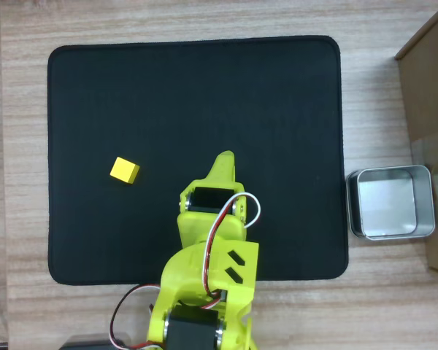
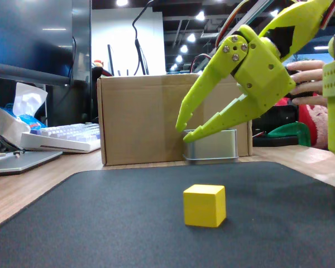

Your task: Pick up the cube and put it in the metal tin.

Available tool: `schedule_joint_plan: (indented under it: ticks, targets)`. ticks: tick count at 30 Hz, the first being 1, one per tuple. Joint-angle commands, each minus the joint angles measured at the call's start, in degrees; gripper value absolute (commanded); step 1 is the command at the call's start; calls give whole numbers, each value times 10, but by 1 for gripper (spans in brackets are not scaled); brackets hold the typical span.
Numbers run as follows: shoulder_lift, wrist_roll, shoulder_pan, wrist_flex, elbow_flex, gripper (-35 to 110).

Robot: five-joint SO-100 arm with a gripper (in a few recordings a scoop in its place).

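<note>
The small golden-yellow cube (image 1: 124, 170) (image 2: 204, 205) rests on the black mat (image 1: 190, 95), left of centre in the overhead view. My lime-yellow gripper (image 1: 224, 162) (image 2: 182, 129) hangs in the air over the mat, shut, with nothing between its fingers. In the overhead view it is to the right of the cube and well apart from it. The square silvery metal tin (image 1: 391, 202) (image 2: 212, 145) stands on the wooden table just off the mat's right edge, and nothing lies inside it.
A brown cardboard box (image 1: 431, 87) (image 2: 139, 117) stands beside the tin. In the fixed view a keyboard (image 2: 64, 137) and a monitor are on the left, and a person's hand (image 2: 310, 78) shows at the right edge.
</note>
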Motion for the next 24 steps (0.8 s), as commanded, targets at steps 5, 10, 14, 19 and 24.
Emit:
schedule_joint_plan:
  ticks: [5, 10, 14, 19, 24]
  targets:
    - [13, -56, -39, 5, 7, 1]
    - [-33, -115, -78, -9, -8, 9]
    - [-163, -120, -78, -16, -109, 9]
    - [-298, -124, -84, -15, -225, 11]
    - [-411, -260, -107, 8, -298, 20]
